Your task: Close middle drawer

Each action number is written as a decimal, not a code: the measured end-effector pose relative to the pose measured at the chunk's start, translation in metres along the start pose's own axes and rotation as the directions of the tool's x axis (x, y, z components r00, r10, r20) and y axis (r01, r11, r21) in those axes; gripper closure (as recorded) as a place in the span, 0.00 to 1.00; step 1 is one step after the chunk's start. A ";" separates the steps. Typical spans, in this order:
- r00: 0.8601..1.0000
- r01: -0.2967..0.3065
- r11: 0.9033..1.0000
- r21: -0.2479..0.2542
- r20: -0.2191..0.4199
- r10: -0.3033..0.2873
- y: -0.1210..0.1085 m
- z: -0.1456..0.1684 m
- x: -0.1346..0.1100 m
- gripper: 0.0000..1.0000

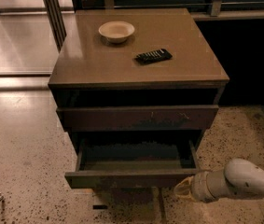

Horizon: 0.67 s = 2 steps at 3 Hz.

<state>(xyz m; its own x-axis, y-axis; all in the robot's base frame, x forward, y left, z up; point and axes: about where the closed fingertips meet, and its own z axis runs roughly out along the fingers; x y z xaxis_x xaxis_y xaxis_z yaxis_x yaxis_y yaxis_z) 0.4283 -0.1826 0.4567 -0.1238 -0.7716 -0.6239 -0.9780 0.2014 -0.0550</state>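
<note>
The wide, shallow dark-brown wooden middle drawer (131,178) stands pulled out of the brown wooden cabinet (99,66), under the scratched drawer front (136,118), with its dark interior exposed. The pale yellowish gripper (184,190) on the white arm (243,178) sits low, just beside the drawer front's right end. Whether it is spread or closed cannot be told.

- My single camera sits high in front, fairly near, looking steeply down over the whole surface (183,78).
- My gripper (184,190) shows at its lower right, just beside the middle drawer (131,178).
</note>
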 end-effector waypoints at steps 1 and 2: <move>0.998 0.031 0.999 -0.012 0.048 -0.030 -0.018 0.043 0.013 1.00; 0.998 0.040 0.999 -0.005 0.040 -0.040 -0.017 0.045 0.015 1.00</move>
<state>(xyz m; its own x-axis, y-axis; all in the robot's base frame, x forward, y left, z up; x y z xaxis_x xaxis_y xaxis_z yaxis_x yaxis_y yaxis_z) 0.4506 -0.1705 0.4135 -0.0781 -0.7543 -0.6519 -0.9830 0.1674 -0.0758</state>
